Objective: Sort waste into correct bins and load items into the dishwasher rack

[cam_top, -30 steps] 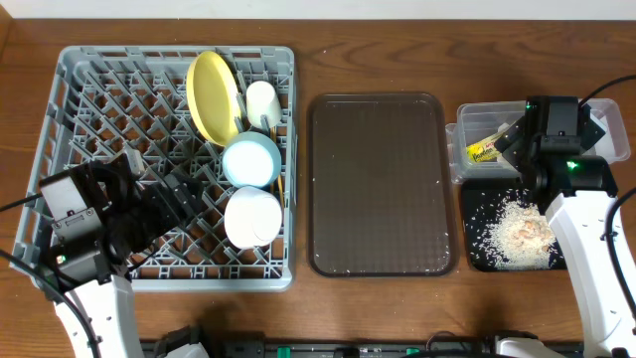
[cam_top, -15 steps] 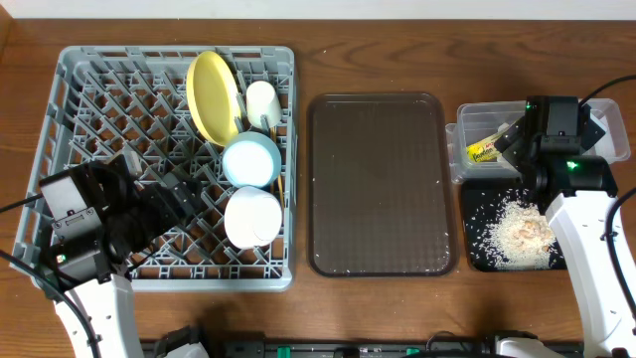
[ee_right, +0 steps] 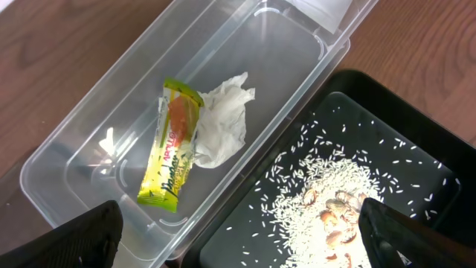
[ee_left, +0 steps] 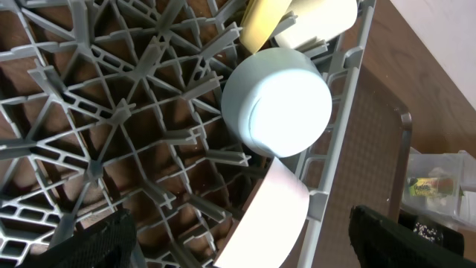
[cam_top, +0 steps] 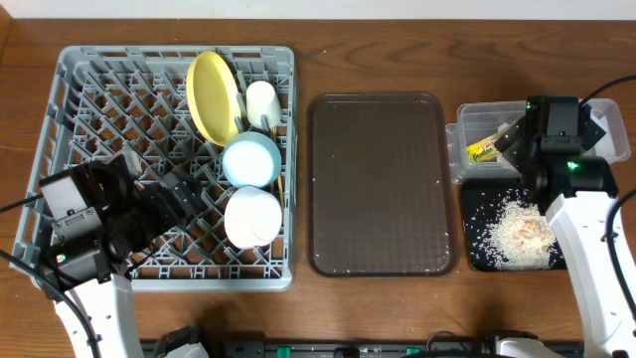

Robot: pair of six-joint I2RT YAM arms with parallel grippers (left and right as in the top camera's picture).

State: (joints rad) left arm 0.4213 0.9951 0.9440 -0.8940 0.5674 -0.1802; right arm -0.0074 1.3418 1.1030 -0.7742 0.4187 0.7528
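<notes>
The grey dishwasher rack (cam_top: 99, 149) holds a yellow plate (cam_top: 211, 94) on edge, a white cup (cam_top: 262, 102), a light blue bowl (cam_top: 250, 159) and a white bowl (cam_top: 252, 216). My left gripper (cam_top: 187, 199) is open high over the rack, just left of the white bowl (ee_left: 271, 219), holding nothing. My right gripper (ee_right: 245, 249) hangs open and empty over the edge between the two bins. The clear tub (ee_right: 89, 141) contains the snack wrapper (ee_right: 175, 152) and the crumpled tissue (ee_right: 223, 126). Rice crumbs (ee_right: 335, 208) lie in the black tray (ee_right: 245, 231).
A large brown serving tray (cam_top: 378, 184) lies bare between the rack and the bins, with a few specks near its rim. The clear tub (cam_top: 477, 119) sits behind the black tray (cam_top: 477, 249) at the right table edge.
</notes>
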